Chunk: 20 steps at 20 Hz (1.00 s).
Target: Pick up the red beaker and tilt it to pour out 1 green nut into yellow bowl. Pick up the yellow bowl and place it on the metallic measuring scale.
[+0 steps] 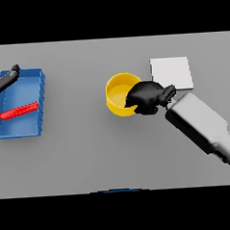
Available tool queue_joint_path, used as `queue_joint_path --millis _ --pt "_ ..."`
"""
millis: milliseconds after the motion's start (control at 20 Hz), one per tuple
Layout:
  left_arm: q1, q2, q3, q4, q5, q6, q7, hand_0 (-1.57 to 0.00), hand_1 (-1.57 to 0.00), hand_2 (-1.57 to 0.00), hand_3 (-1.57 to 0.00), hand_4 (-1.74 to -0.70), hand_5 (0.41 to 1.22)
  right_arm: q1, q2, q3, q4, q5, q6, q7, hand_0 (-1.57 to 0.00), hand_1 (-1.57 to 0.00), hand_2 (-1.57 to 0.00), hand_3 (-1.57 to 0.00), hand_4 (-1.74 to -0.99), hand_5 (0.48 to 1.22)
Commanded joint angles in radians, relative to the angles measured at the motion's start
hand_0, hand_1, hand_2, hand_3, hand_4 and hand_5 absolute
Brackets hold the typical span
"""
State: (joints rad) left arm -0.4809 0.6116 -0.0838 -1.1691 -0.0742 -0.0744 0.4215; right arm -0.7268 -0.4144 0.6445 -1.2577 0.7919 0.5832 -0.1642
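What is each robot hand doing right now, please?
Left robot hand: over the blue tray's far left corner; grip cannot be told.
Right robot hand: curled on the yellow bowl's rim.

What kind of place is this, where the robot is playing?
Probably a lab-style workbench for pouring and weighing practice. On the grey table sit a yellow bowl, a flat pale measuring scale and a blue tray holding a red object. The right hand curls on the bowl's rim.
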Motion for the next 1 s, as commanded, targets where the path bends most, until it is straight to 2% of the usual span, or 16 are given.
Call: queue_joint_path --millis 0,100,250,300,400,450,550,650,850,900,950 --pt "-0.003 -0.003 0.004 0.009 0.006 -0.004 -0.005 0.00 0.00 0.00 0.00 -0.78 0.702 0.001 -0.007 -0.006 -0.011 -0.002 0.005 0.007 -1.56 -1.56 -1.45 -1.20 -1.736 1.218" --pt "-0.008 0.001 0.012 0.007 0.017 -0.008 -0.001 0.00 0.00 0.00 0.00 -0.79 0.702 0.008 -0.016 -0.019 -0.042 0.005 0.002 0.060 -1.56 -1.56 -1.45 -1.20 -1.738 1.219" --pt "-0.013 0.000 0.016 0.008 0.025 -0.013 -0.001 0.00 0.00 0.00 0.00 -0.80 0.704 0.017 -0.033 -0.038 -0.095 -0.010 0.019 0.078 -1.57 -1.57 -1.51 -1.18 -1.739 1.219" --pt "-0.007 -0.002 0.016 0.007 0.027 -0.013 -0.005 0.00 0.00 0.00 0.00 -0.80 0.704 0.023 -0.034 -0.052 -0.103 -0.017 0.026 0.105 -1.52 -1.57 -1.52 -1.18 -1.740 1.219" --pt "-0.010 -0.007 0.017 0.010 0.028 -0.009 -0.008 0.00 0.00 0.00 0.00 -0.81 0.710 0.010 -0.061 -0.078 -0.090 -0.016 0.017 0.116 -1.54 -1.57 -1.49 -1.19 -1.740 1.220" --pt "-0.006 -0.009 0.019 0.002 0.032 -0.005 0.006 0.00 0.00 0.00 0.00 -0.82 0.717 -0.003 -0.066 -0.092 -0.072 -0.013 -0.002 0.122 -1.54 -1.57 -1.49 -1.18 -1.740 1.220" --pt "0.004 -0.008 0.022 -0.018 0.039 -0.003 0.021 0.00 0.00 0.00 0.00 -0.83 0.728 -0.021 -0.094 -0.116 -0.033 -0.014 -0.041 0.086 -1.55 -1.57 -1.52 -1.17 -1.741 1.220" --pt "0.000 -0.005 0.022 -0.009 0.035 -0.002 0.030 0.00 0.00 0.00 0.00 -0.84 0.737 -0.029 -0.111 -0.136 0.002 -0.007 -0.086 0.085 -1.56 -1.57 -1.53 -1.16 -1.741 1.221" --pt "0.010 -0.006 0.016 -0.052 0.041 0.000 0.060 0.00 0.00 0.00 0.00 -0.85 0.754 -0.063 -0.128 -0.164 0.121 0.009 -0.155 0.072 -1.57 -1.57 -1.55 -1.16 -1.741 1.221" --pt "0.010 -0.005 0.019 -0.053 0.041 0.004 0.071 0.00 0.00 0.00 0.00 -0.85 0.758 -0.068 -0.136 -0.173 0.159 0.010 -0.174 0.052 -1.57 -1.57 -1.56 -1.15 -1.741 1.221" --pt "0.014 -0.004 0.019 -0.061 0.043 0.005 0.091 0.00 0.00 0.00 0.00 -0.85 0.760 -0.072 -0.133 -0.178 0.186 0.013 -0.186 0.069 -1.57 -1.57 -1.55 -1.15 -1.741 1.221"
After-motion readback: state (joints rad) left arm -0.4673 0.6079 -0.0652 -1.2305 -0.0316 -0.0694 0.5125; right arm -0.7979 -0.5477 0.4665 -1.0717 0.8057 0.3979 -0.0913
